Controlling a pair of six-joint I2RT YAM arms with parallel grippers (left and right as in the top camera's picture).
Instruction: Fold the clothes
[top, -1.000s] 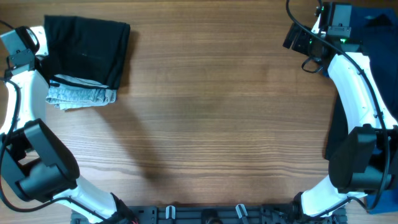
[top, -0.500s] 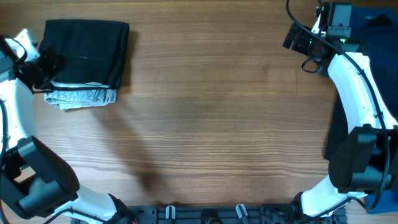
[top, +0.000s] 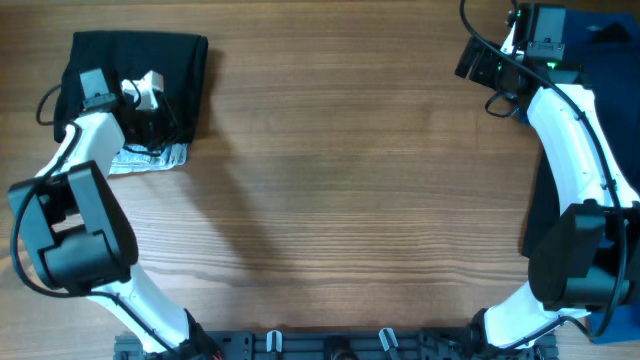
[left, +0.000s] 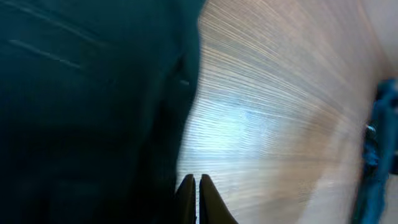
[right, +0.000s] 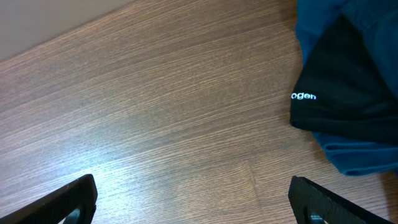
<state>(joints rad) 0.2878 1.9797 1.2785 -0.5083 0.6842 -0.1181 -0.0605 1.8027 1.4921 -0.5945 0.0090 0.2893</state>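
Overhead view: a folded black garment (top: 175, 60) lies at the far left of the wooden table (top: 350, 200), stacked on a light-blue denim piece (top: 152, 158). The left gripper (left: 193, 190) hangs over the stack's edge, fingers pinched together on nothing. The right gripper (right: 191, 186) is spread wide beside a royal-blue and black clothes pile (right: 348, 81). This fold looks finished. Next is likely to pull a fresh garment onto bare wood.

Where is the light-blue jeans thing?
In the overhead view, the folded light-blue denim piece lies at the wooden table's far left corner, peeking out from under the folded matte black garment.
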